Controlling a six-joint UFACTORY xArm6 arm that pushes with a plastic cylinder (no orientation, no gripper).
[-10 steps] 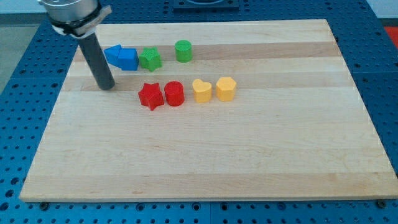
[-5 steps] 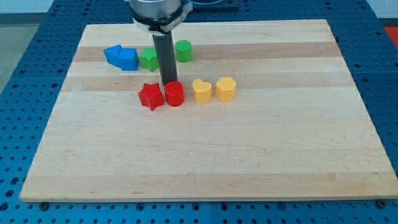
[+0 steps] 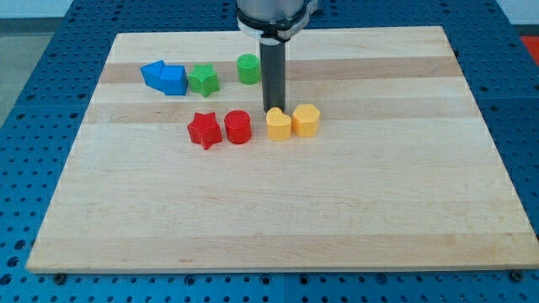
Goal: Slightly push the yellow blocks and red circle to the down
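camera view, two yellow blocks (image 3: 292, 122) (my tip (image 3: 275, 110) touching)

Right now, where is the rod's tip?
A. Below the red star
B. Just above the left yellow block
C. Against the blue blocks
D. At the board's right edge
B: my tip sits at the upper edge of the left yellow block, right of the red circle.

A straight dark grey rod, smooth and round, runs down to my tip (image 3: 274, 110). Above it sits a wider collar (image 3: 275, 18): a black band at the bottom, shiny silver metal higher up, cut off by the view's top.
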